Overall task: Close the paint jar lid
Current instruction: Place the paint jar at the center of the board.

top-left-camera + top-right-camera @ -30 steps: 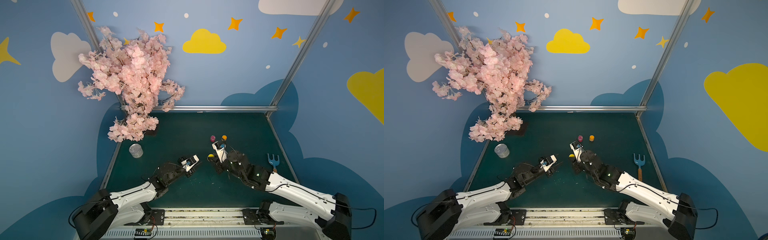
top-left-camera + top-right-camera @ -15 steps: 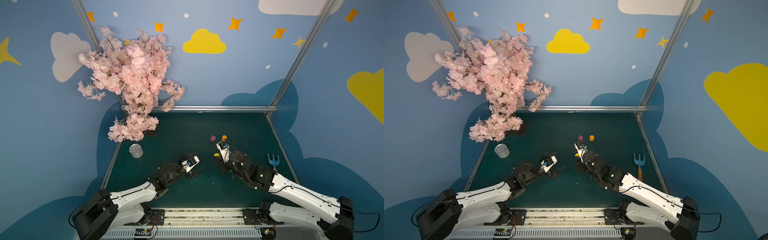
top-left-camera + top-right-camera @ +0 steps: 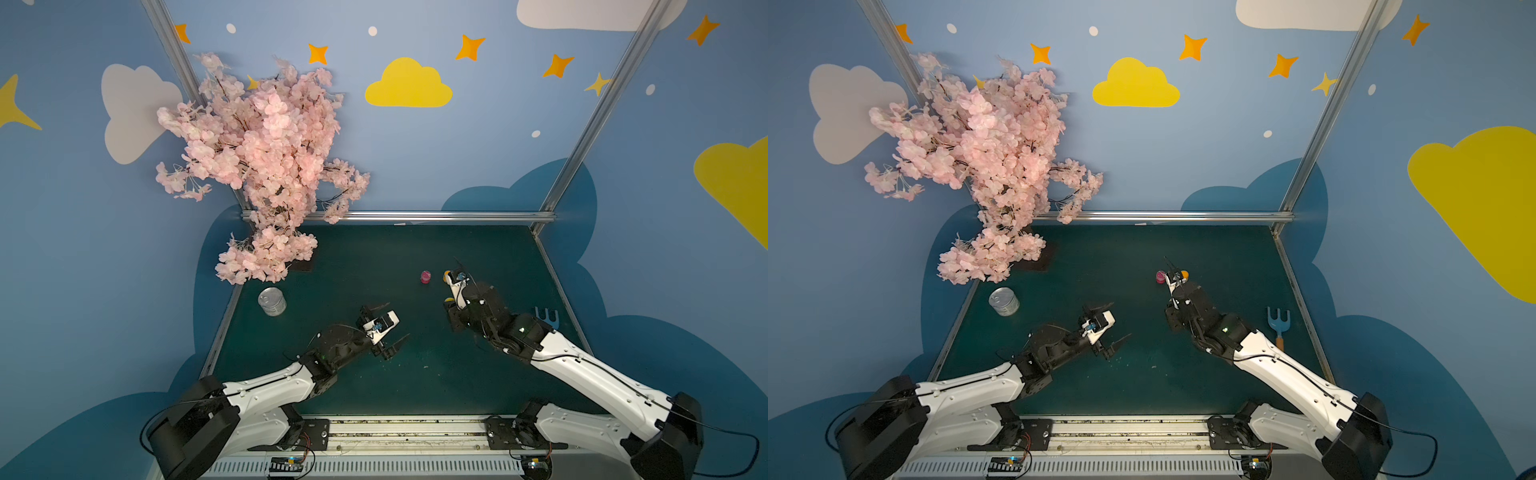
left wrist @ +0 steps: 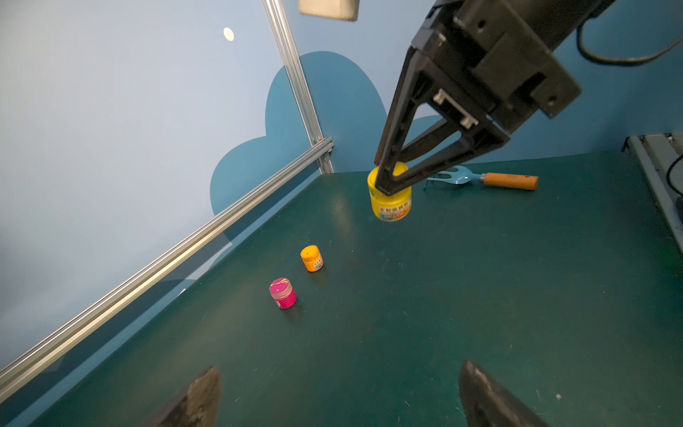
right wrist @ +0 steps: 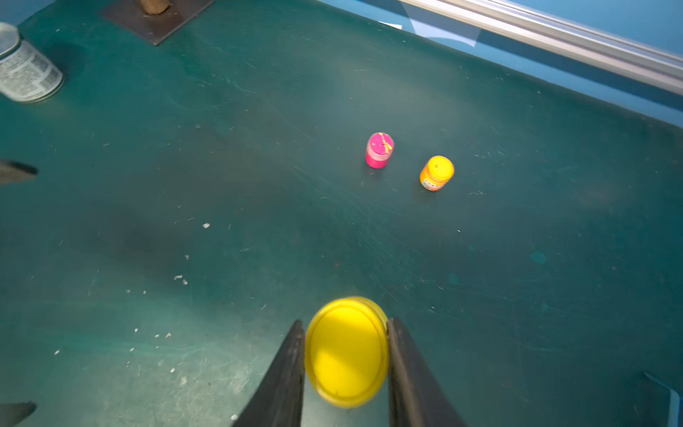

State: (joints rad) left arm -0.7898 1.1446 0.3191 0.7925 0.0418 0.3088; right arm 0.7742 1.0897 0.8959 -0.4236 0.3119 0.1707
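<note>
Yellow paint jar (image 4: 391, 205) with its yellow lid (image 5: 346, 351) on top, right gripper (image 5: 345, 323) squeezing the lid from both sides, orange jar (image 4: 311, 258) and pink jar (image 4: 282, 293) near the jar, blue fork farther off, left gripper (image 4: 338, 369) spread wide, holding nothing, well away from the yellow jar.

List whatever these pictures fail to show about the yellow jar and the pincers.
- Yellow lid: blurred in the right wrist view. Its seam with the yellow jar is partly covered by the right pincer in the left wrist view, so its tightness is unclear.
- Left pincer: only fingertips show in the left wrist view, cut by the frame edge.
</note>
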